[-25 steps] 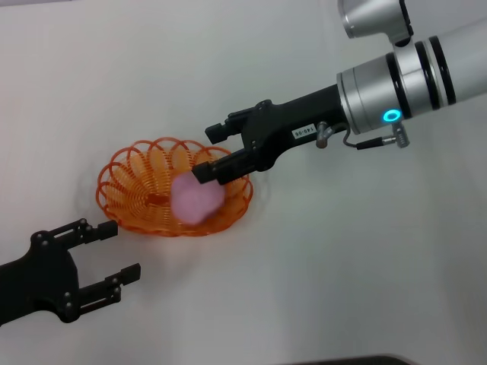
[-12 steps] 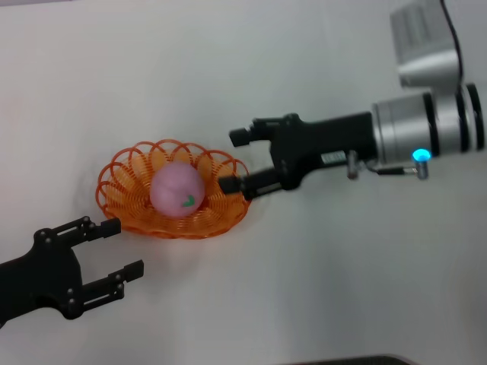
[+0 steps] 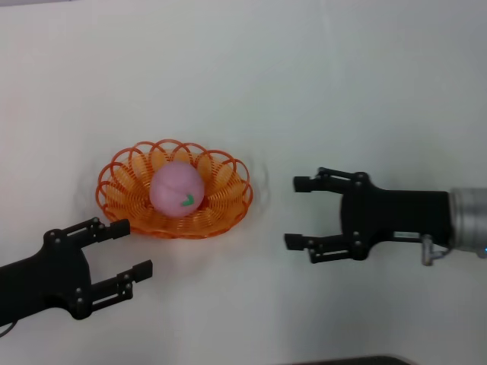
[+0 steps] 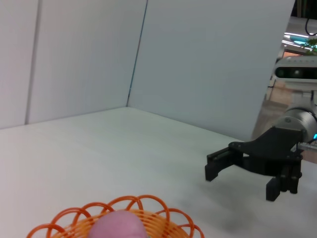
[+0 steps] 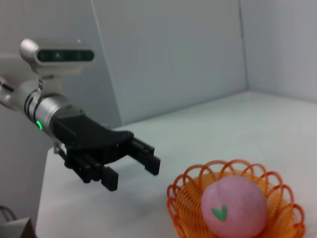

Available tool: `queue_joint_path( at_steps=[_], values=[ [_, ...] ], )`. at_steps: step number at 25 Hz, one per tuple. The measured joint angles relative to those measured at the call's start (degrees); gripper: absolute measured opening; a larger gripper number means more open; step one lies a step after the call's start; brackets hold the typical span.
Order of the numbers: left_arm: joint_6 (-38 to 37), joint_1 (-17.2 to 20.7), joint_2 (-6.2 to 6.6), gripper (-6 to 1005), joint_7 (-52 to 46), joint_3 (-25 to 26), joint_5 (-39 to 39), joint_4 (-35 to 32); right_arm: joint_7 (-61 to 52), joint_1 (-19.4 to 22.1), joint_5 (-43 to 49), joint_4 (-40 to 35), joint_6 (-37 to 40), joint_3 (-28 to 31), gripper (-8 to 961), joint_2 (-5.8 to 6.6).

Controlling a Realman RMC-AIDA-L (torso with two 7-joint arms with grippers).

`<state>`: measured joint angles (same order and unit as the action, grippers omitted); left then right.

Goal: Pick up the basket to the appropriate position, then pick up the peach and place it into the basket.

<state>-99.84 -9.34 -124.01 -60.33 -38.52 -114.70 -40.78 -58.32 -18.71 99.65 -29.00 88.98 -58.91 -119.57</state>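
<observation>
In the left wrist view the lower edge cuts off the oval orange looped-wire basket and the round pink toy peach, whose green leaf mark is out of sight, while the head view cuts off both arms behind their jaws.

Table is viewed from above by the head camera. Wrist cameras are set low, facing each other across it. Basket and peach are shared by all three.
</observation>
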Motion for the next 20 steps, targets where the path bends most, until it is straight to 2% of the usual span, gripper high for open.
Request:
queue_joint_path(
  at_steps=[5,10,20],
  values=[
    [0.0,-0.3,0.04,705,-0.9,-0.6,-1.0,0.4,2.8,2.7,1.0,0.2,1.7,4.4,954,0.66],
    [0.5,-0.3,0.18,704,-0.9,-0.5,-1.6,1.8,2.5,2.6,5.5,0.3,0.9,6.3,954,1.35],
    [1.2,-0.2,0.18,704,-0.8,0.0,-1.9,2.5,3.7,3.0,6.5,0.0,0.1,7.6,953,1.36]
  ],
)
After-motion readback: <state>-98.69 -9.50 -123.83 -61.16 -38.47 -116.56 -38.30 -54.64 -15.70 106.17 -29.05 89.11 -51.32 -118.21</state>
